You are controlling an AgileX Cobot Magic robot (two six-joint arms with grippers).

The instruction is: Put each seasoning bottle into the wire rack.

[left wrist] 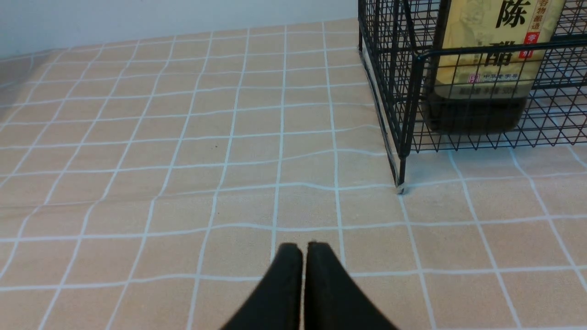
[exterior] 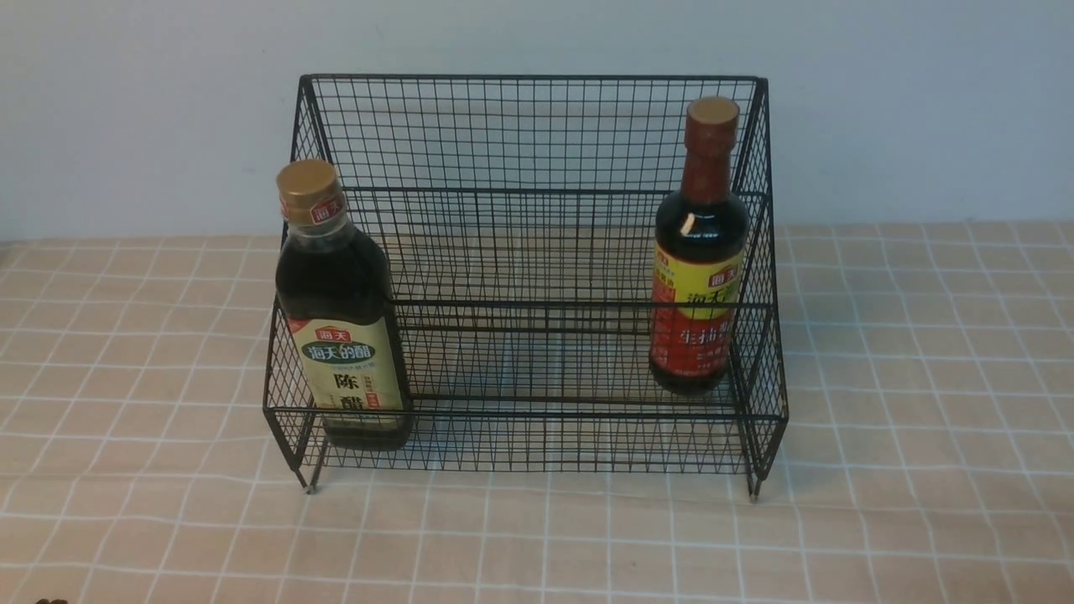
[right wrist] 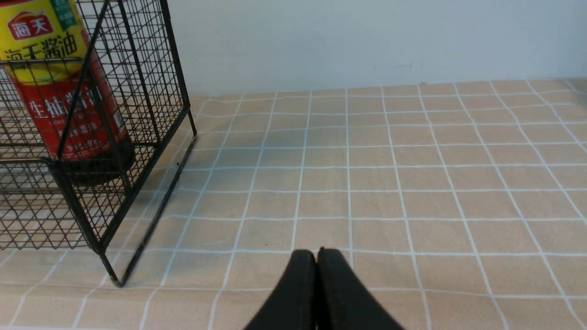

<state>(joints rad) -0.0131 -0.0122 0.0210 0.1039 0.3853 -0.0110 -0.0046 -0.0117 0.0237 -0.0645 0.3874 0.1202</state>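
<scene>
Resting low over the checked cloth [left wrist: 137, 160], the left gripper [left wrist: 302, 250] has its fingers pressed together with nothing in them. The right gripper [right wrist: 316, 256] is the same, shut tight and empty. Both sit apart from the wire rack [exterior: 529, 134], maybe because their job looks done.

Next comes the squarish bottle [exterior: 340, 310] with the gold cap, standing on the rack's low front shelf at the left end. Farther back, the round bottle [exterior: 699, 252] with the long neck stands by the right side, perhaps on the higher step. Both stand straight up, caps pointing at the ceiling, so they won't tip or spill.
</scene>
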